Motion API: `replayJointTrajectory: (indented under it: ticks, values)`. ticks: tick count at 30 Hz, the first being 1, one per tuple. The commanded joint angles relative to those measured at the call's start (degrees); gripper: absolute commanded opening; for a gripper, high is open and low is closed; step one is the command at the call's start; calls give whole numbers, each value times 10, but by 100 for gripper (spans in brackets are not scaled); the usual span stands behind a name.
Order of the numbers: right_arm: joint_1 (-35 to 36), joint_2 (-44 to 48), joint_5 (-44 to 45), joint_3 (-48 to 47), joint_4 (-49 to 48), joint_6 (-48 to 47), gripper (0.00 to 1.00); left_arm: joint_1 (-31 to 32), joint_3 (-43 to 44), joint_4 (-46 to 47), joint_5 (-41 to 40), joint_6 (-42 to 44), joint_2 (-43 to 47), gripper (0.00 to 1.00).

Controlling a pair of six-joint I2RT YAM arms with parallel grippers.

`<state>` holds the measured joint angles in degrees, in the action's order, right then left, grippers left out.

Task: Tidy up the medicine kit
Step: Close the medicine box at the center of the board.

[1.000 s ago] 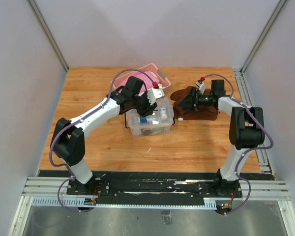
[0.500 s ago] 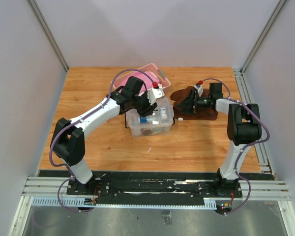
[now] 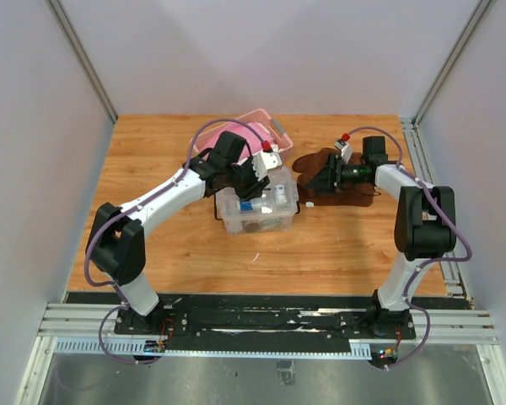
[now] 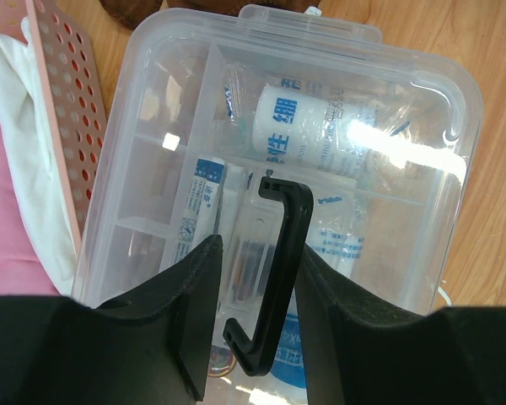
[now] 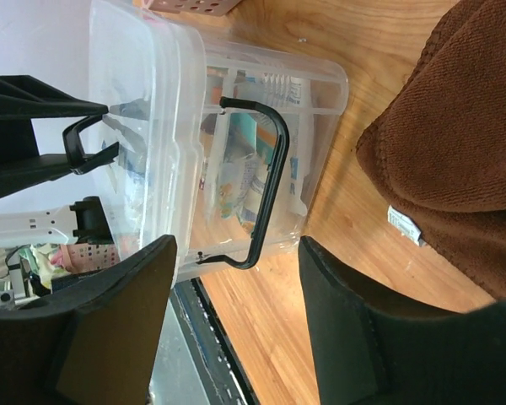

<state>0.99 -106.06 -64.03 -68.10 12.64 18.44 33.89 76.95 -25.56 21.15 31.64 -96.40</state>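
The medicine kit (image 3: 257, 211) is a clear lidded box in the middle of the table, holding packets and a white roll (image 4: 320, 126). My left gripper (image 3: 266, 181) hovers over its lid. In the left wrist view the left gripper (image 4: 257, 253) stands open astride the lid's black handle (image 4: 278, 270), which lies close to the right finger with a gap on the left. My right gripper (image 3: 314, 179) points at the kit's right side from above a brown cloth. In the right wrist view the right gripper (image 5: 236, 245) is open wide and empty, facing the kit (image 5: 236, 126) and its black side handle (image 5: 266, 186).
A pink slatted basket (image 3: 257, 126) with pink and white cloth (image 4: 17, 101) stands right behind the kit. The brown cloth (image 3: 354, 198) lies to the kit's right, with a white tag (image 5: 402, 225). A small white scrap (image 3: 255, 256) lies in front of the kit.
The right arm swayed slightly left and came back, its gripper still aimed at the kit. The left arm and the kit have not moved.
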Motion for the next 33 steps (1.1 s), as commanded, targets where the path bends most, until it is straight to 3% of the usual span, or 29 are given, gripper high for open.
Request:
replayJointTrajectory:
  ticks: [1, 4, 9, 16, 33]
  values:
    - [10, 20, 18, -22, 66, -52, 58, -1, -32, -78, -21, 6, -21, 43]
    - [14, 8, 8, -28, 70, -51, 60, -1, -32, -78, -21, 7, -20, 43]
    - [24, -25, -2, -41, 79, -49, 79, -1, -32, -78, -24, 7, -21, 42]
    - [39, -13, -26, -8, -17, -9, 99, -1, -34, -78, -24, 7, -21, 41]
    - [67, -60, -83, -17, -71, 48, 99, -1, -35, -77, -23, 7, -17, 39]
